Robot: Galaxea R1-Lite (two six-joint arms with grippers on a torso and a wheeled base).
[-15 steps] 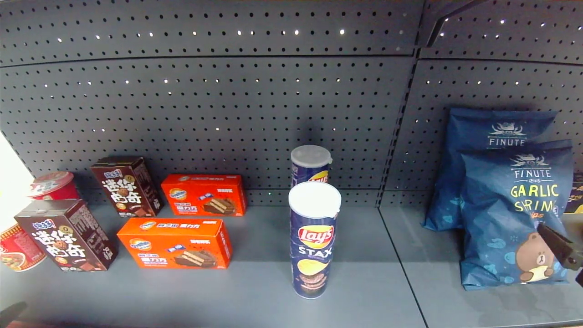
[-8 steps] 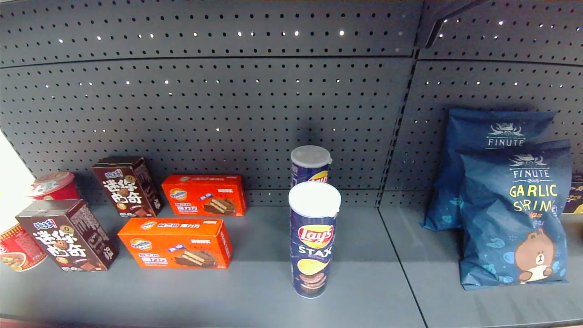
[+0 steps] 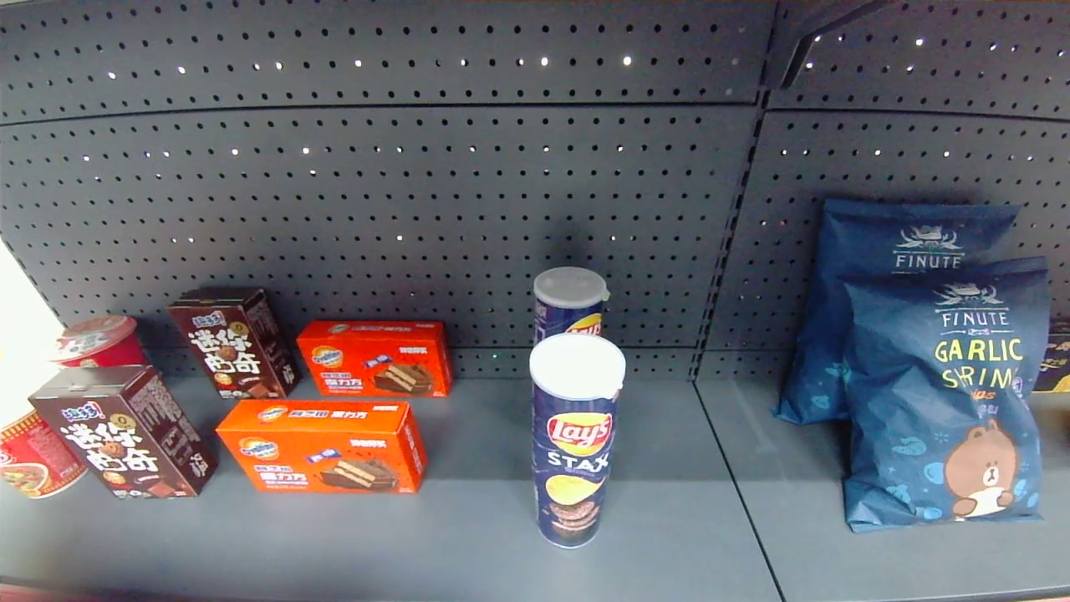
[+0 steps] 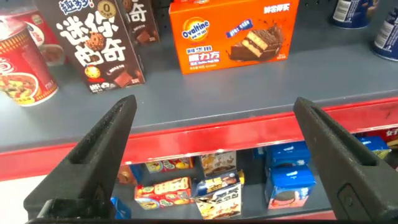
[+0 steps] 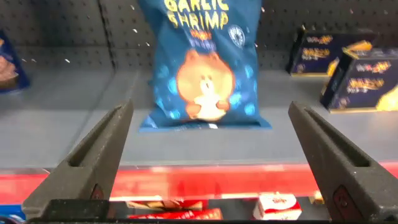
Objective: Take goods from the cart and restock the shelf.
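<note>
Shelf (image 3: 468, 543) holding two chip cans (image 3: 575, 435), two orange boxes (image 3: 322, 445), two brown boxes (image 3: 125, 431), two blue bags (image 3: 945, 393); left gripper (image 4: 214, 101), right gripper (image 5: 210, 106) hanging spread, empty.

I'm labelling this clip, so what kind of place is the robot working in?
Probably a shop aisle: a pegboard-backed shelf holding chip cans, orange snack boxes and blue snack bags.

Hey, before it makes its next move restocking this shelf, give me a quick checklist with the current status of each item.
1. Left gripper open, holding nothing: ok.
2. Right gripper open, holding nothing: ok.
3. Front chip can upright: ok.
4. Front blue bag standing, not toppled: ok.
5. Bare shelf space between can and bag: ok.
6. What to fetch next: cannot tell.
</note>
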